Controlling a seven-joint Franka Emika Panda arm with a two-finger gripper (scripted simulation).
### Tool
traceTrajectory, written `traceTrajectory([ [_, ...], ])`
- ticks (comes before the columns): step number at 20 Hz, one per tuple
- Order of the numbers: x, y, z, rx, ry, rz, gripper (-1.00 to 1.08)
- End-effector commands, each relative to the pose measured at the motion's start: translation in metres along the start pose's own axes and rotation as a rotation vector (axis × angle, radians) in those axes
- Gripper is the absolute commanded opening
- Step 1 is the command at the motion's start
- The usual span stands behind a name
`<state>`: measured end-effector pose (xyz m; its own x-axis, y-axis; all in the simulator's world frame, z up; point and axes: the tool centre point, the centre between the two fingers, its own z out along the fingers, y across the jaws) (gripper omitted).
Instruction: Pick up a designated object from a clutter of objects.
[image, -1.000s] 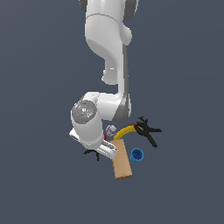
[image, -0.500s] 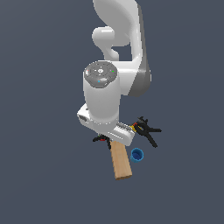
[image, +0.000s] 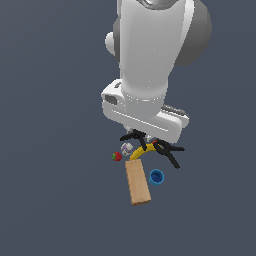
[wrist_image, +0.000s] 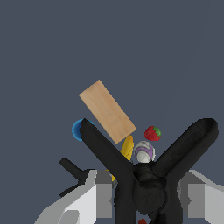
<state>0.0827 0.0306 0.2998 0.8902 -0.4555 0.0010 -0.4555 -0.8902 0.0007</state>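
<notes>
While clamped, the gripper (wrist_image: 146, 197) lifts the small clamp (wrist_image: 148, 175) (handles splayed).

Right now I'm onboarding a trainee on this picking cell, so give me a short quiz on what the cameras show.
1. True or false: the strawberry lies on top of the wooden block.
2. What sits between the claw's fingers? A banana; B small black clamp; C ball.
3. Fill in: in the exterior view, the blue cup lies to the block's ____.
Key: 1 false; 2 B; 3 right.
</notes>
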Motion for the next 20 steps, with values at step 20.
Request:
traceTrajectory([
  [20,-0.036,-0.052,-0.126,0.000,-0.001,0.000,-1.00],
])
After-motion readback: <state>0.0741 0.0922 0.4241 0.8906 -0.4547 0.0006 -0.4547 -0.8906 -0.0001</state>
